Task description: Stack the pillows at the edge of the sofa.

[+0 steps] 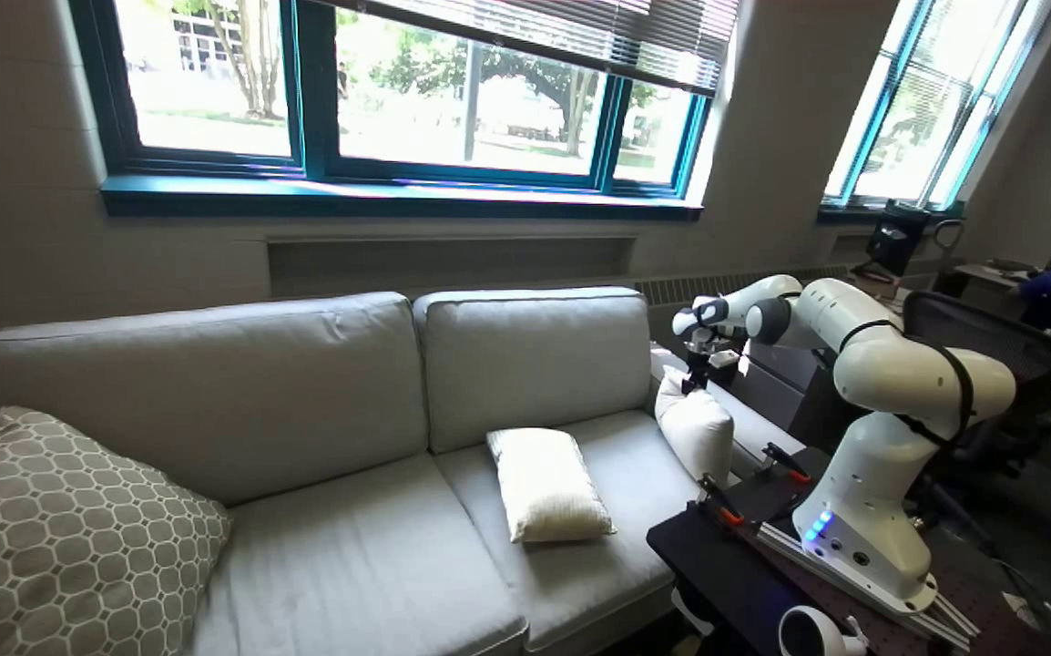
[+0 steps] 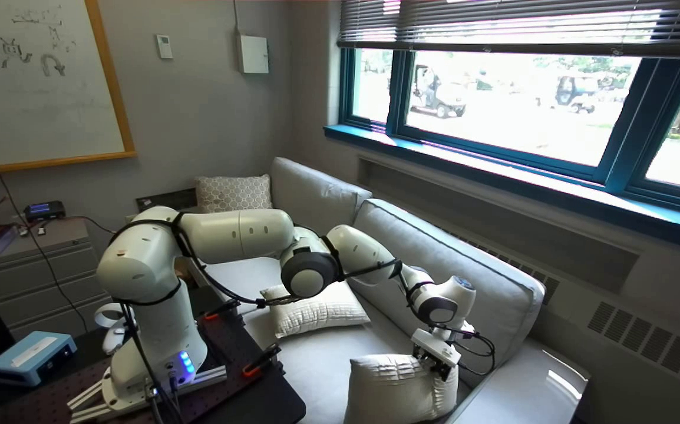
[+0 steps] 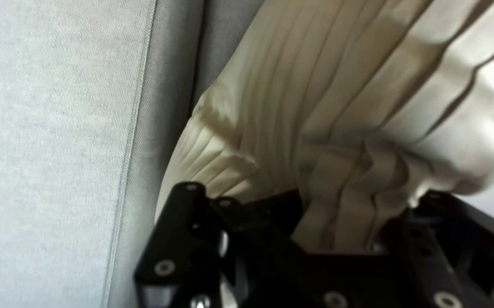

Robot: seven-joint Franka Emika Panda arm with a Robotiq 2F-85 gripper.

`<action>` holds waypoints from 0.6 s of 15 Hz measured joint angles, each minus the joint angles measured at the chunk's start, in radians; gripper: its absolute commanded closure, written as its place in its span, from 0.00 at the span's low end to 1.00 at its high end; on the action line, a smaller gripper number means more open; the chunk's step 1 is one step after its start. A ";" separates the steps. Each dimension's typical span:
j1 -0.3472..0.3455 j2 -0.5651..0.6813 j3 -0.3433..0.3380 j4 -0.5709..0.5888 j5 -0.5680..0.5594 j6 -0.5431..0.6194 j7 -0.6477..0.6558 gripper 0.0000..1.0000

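A white pillow stands tilted at the arm end of the light grey sofa, in both exterior views (image 1: pixel 697 428) (image 2: pixel 396 391). My gripper (image 1: pixel 694 381) points down at this pillow's upper corner, also in an exterior view (image 2: pixel 443 370). In the wrist view its fingers (image 3: pixel 349 209) have bunched, creased pillow fabric (image 3: pixel 311 81) between them; the fingertips are partly hidden in the cloth. The second white pillow (image 1: pixel 548 487) lies flat on the near seat cushion, partly behind the arm in an exterior view (image 2: pixel 322 312). The sofa (image 1: pixel 334 565) shows in all views (image 2: pixel 310 368) (image 3: pixel 58 128).
A grey-beige patterned cushion (image 1: pixel 79 528) leans at the sofa's far end. The padded sofa arm (image 1: pixel 758 424) is beside the held pillow. The back cushion (image 1: pixel 535 355) rises behind the seat. The robot's black table (image 1: pixel 708 565) with clamps stands against the sofa's front.
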 measured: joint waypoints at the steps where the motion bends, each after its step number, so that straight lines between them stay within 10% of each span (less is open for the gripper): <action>1: 0.005 0.000 0.000 0.000 -0.009 -0.002 -0.037 0.99; 9: 0.060 -0.001 -0.112 0.003 -0.174 -0.012 -0.139 0.99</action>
